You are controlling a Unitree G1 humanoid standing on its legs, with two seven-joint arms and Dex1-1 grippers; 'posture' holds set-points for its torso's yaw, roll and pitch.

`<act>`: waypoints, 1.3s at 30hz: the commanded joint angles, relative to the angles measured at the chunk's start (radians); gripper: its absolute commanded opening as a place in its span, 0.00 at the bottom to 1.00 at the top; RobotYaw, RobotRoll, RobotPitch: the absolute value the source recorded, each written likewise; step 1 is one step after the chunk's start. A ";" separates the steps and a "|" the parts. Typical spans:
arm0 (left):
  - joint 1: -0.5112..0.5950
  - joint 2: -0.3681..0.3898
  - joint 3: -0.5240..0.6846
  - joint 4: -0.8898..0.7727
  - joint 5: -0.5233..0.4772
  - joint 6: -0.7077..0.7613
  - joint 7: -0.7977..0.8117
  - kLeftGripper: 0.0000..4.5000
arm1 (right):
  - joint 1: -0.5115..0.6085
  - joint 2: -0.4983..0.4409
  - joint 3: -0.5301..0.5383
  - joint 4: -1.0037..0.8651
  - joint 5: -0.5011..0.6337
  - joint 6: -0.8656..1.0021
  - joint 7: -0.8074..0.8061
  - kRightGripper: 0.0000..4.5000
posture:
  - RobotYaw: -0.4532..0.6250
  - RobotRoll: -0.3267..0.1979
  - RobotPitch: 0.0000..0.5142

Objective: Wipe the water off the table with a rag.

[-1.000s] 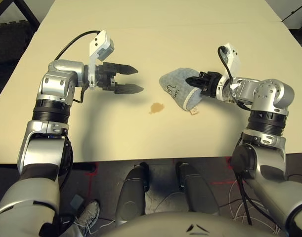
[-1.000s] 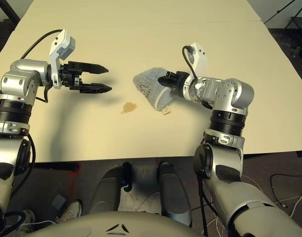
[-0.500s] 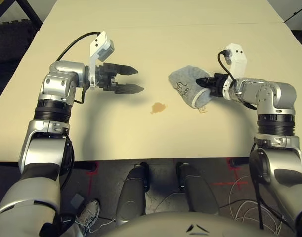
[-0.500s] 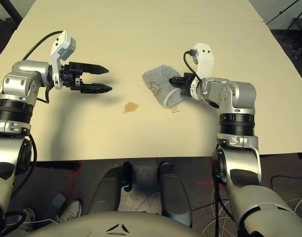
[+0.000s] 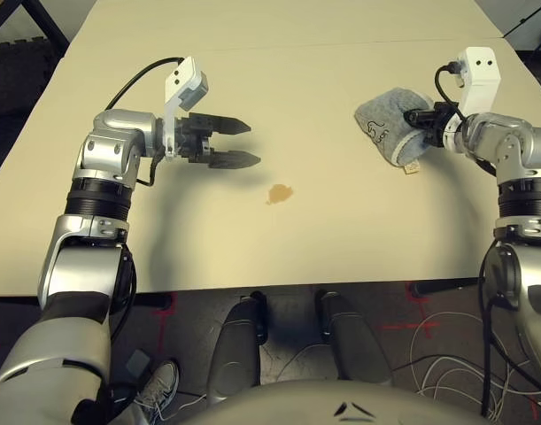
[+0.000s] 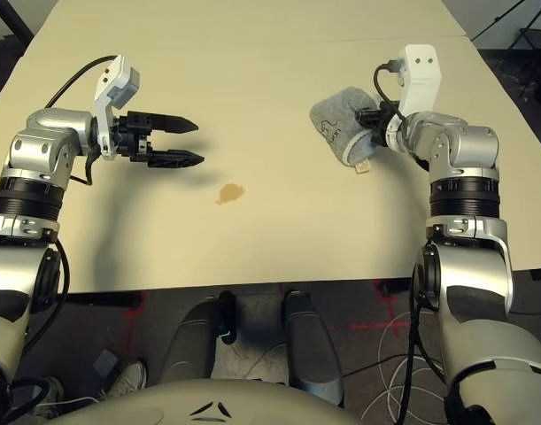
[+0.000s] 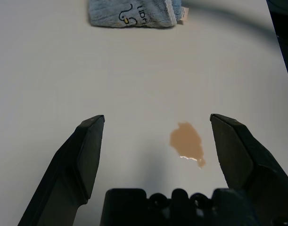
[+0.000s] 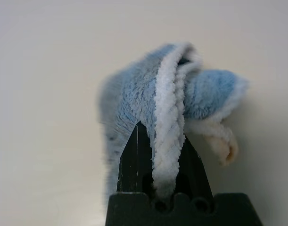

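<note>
The water (image 5: 281,194), an amber blot, lies nearest the front edge of the worktop (image 5: 252,71), about midway across. Just beyond it, toward the left edge, the left hand (image 5: 241,143) hovers with fingers spread wide and empty. Farther back by the right edge, the right hand (image 5: 414,118) is clamped on the rag (image 5: 387,126) (held clear of the surface, it seems). The blot lies leftward and nearer from the rag, across bare, open surface.
</note>
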 commanded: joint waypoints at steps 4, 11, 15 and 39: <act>-0.025 0.053 -0.019 -0.019 0.015 0.007 -0.049 1.00 | -0.003 0.140 -0.052 -0.411 0.207 0.369 -0.051 0.01 | 0.26 0.62 0.42; -0.041 0.091 -0.022 -0.026 0.017 0.012 -0.072 1.00 | 0.060 0.394 -0.143 -0.624 0.248 0.645 -0.181 0.01 | 0.26 0.62 0.43; -0.047 0.109 -0.030 -0.037 0.019 0.023 -0.092 1.00 | 0.133 0.491 -0.125 -0.647 0.266 0.652 -0.240 0.01 | 0.27 0.62 0.44; -0.003 0.126 -0.052 -0.079 0.016 0.068 -0.118 1.00 | 0.242 0.474 -0.033 -0.561 0.444 0.651 -0.471 0.01 | 0.28 0.62 0.49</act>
